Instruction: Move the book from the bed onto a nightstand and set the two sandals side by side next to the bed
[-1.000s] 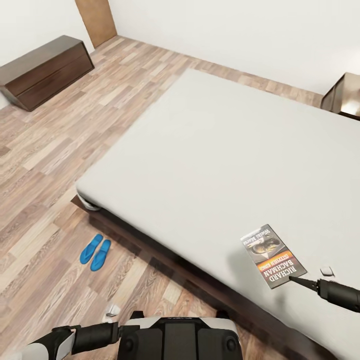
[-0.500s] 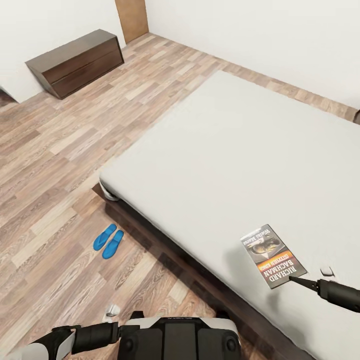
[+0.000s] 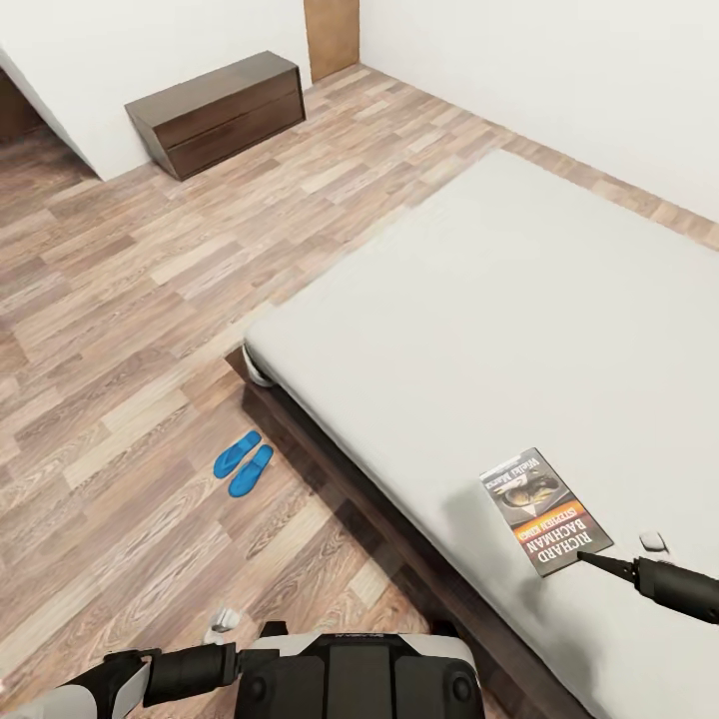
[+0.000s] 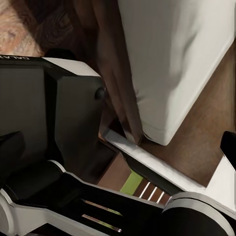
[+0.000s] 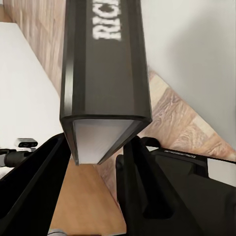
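Bed point(image 3: 479, 330): wide, off-white mattress, spreads ahead of and under right gripper point(image 3: 589, 559).

Book point(image 3: 544, 509): thick paperback, held by right gripper at near short edge, rest cantilevered forward over mattress. Right wrist view: fingers point(image 5: 142, 191) clamp either side of book point(image 5: 103, 73). Judgement: light, fairly stiff, glossy cover may slip; edge grip adequate, deeper bite safer.

Sandals point(image 3: 243, 462): side by side on floor, well left of right gripper.

Left gripper point(image 3: 222, 624): low by base; clenched or released, cannot tell.
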### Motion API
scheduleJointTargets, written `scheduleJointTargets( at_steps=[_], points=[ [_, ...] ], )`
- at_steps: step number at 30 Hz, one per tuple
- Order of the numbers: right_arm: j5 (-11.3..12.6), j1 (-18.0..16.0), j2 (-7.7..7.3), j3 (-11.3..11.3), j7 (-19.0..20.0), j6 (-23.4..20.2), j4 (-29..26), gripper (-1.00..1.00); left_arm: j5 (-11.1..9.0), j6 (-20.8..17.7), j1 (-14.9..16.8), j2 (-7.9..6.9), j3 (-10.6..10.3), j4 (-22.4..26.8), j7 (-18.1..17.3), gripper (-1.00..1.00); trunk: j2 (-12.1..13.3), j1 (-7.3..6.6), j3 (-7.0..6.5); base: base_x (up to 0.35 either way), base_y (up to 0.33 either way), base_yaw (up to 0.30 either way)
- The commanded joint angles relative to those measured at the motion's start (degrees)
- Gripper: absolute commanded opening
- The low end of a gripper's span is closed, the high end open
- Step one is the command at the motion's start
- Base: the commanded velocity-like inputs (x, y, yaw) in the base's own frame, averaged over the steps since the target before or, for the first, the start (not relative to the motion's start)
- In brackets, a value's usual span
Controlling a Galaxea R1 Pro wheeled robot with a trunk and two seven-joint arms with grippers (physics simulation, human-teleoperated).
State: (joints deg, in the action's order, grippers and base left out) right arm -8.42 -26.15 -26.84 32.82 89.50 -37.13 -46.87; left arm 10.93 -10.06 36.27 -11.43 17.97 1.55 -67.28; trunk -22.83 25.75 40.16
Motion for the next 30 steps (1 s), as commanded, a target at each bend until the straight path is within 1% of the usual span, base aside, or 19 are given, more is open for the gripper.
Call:
scheduleJointTargets(
  at_steps=[1,25,30],
  points=[
    [-0.5,0.0,0.04,0.2,0.5,-0.6,-0.1,-1.0,0.5,-0.6,0.0,0.0,0.5,0.0,-0.2,1.0,-0.1,0.03,0.06,0.0,0.0,0.294],
    [-0.5,0.0,0.04,0.2,0.5,-0.6,-0.1,-1.0,0.5,-0.6,0.0,0.0,0.5,0.0,-0.2,1.0,-0.1,0.03,0.06,0.0,0.0,0.293],
    [-0.5,0.0,0.04,0.2,0.5,-0.6,-0.1,-1.0,0.5,-0.6,0.0,0.0,0.5,0.0,-0.2,1.0,-0.1,0.03,0.06,0.0,0.0,0.116]
  ],
)
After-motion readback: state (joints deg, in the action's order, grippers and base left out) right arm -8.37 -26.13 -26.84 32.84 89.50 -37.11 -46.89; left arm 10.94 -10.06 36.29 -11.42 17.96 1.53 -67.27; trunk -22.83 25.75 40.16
